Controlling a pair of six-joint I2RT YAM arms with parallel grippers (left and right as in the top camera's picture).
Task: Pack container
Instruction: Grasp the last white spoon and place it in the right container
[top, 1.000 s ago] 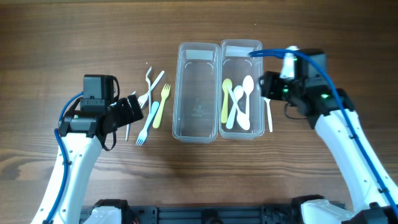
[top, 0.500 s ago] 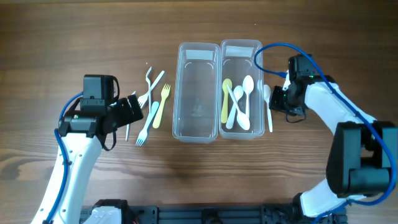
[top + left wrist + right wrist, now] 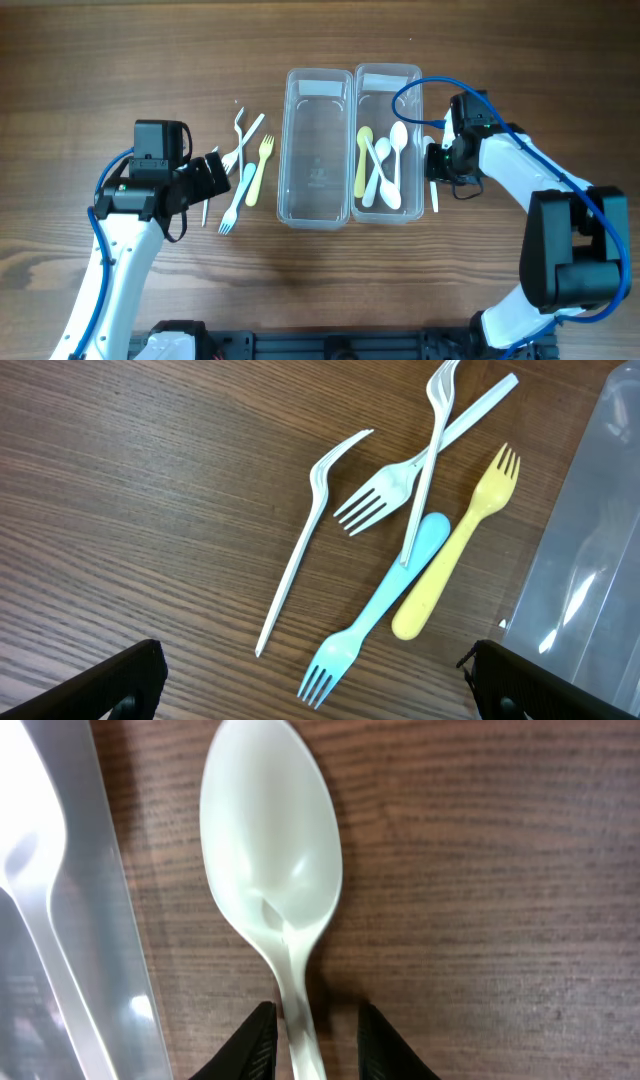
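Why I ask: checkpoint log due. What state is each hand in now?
Left hand: open, holding nothing.
Right hand: slightly open, fingers straddling the white spoon at its handle, not clamped.

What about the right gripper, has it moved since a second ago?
Yes. The right gripper has slid down the overhead picture beside the right container, to the white spoon.

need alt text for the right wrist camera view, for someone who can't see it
A white plastic spoon lies on the wooden table, seen close from above. The right tool straddles its handle at the bottom edge with two dark fingertips, not yet closed on it. The wall of the clear container runs down the left side, beside the spoon.
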